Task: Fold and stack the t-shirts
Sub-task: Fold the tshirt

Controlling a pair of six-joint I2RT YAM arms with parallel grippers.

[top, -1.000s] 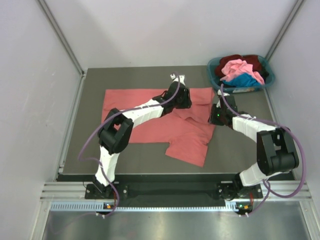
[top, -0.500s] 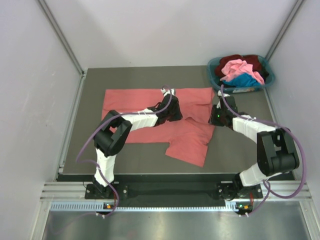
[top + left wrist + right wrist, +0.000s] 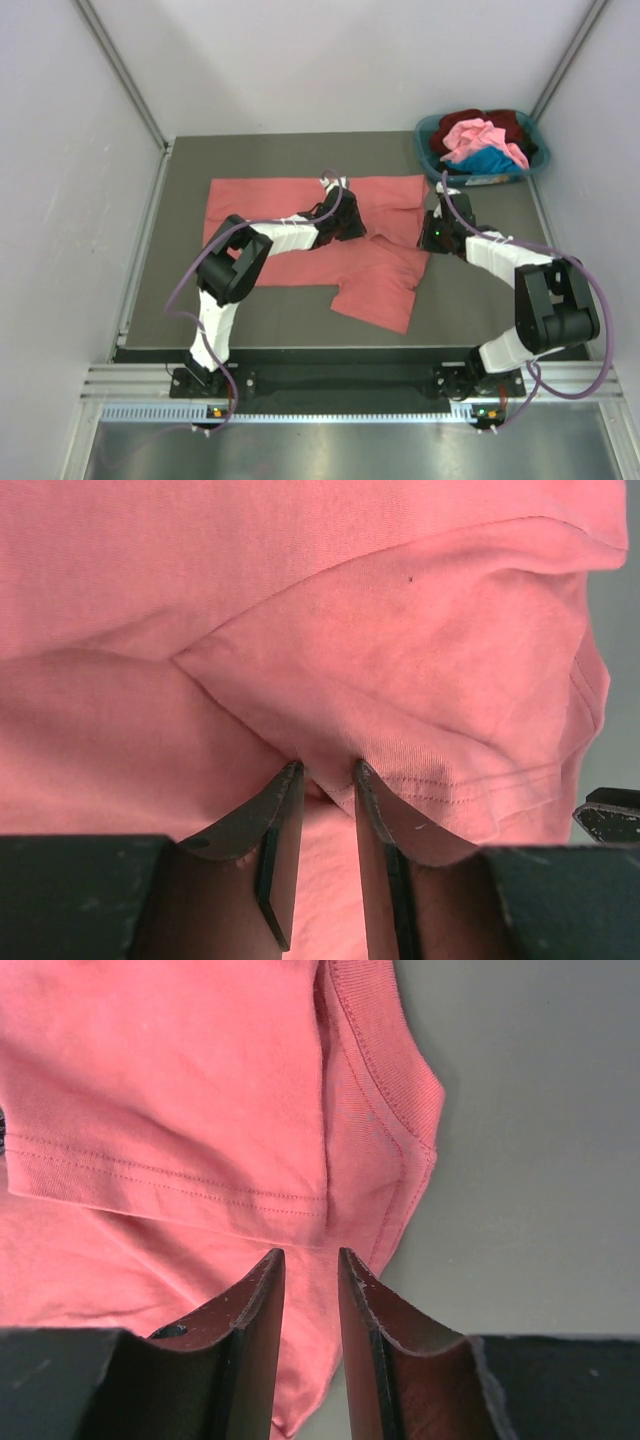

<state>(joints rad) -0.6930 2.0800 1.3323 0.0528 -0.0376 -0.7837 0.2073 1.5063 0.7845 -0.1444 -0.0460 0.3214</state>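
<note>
Salmon-red t-shirt (image 3: 270,195) is spread on the bench (image 3: 180,300), partly rumpled at the right. 1 fold lies at the left hand's still parted fingers. The right hand (image 3: 312,1260) is held narrow at the collar edge; whether it grips cannot be told.

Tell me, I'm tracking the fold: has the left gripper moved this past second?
Yes. The left gripper drew back toward the near side and slightly left, away from the teal basket, over the salmon-red t-shirt.
</note>
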